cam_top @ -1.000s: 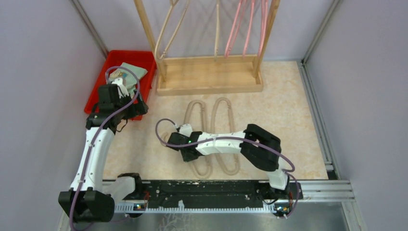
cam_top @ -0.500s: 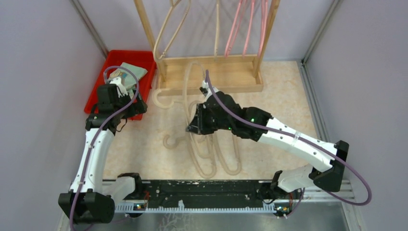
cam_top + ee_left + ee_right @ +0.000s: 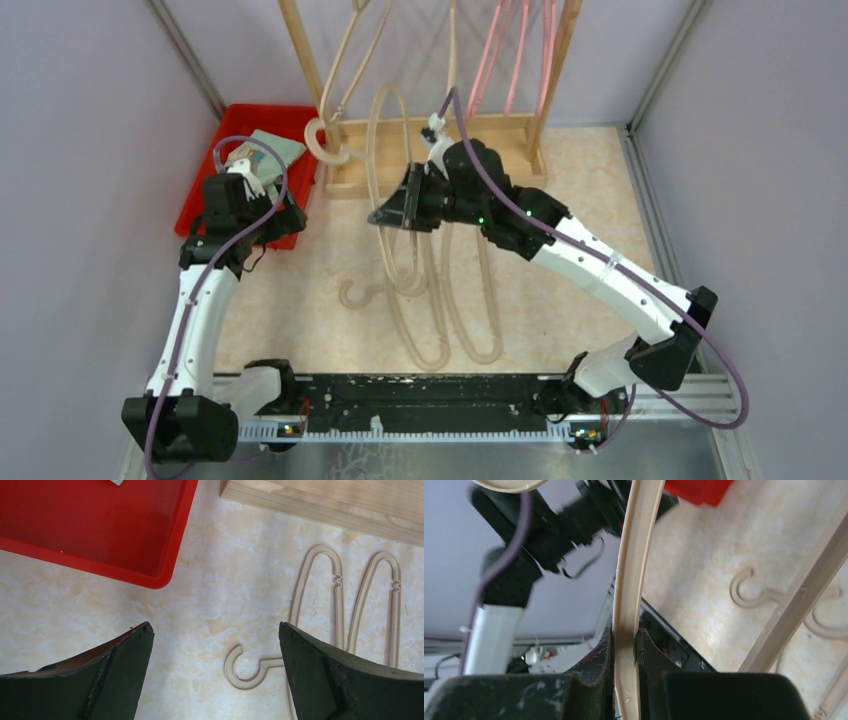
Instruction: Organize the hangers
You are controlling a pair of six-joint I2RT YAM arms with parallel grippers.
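Currently the right gripper point(image 3: 626, 632) is clamped on a beige hanger point(image 3: 634, 555), held raised before the rack point(image 3: 440, 165). More hangers point(image 3: 478, 320) lie on the table point(image 3: 600, 230). Judged light, stiff, smooth plastic, liable to pivot, so grip mid-arm. Left gripper point(image 3: 215, 630) gapes wide, empty. Marbled top is flat; walls point(image 3: 90, 150) and rack restrict manoeuvre.

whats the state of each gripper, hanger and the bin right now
right gripper, shut on held hanger
left gripper, open, empty, above the table
held hanger, beige, held up by the right gripper
table hangers, beige, lying flat
rack hangers, pink and beige, hanging on the rack
red bin, upright, some items inside
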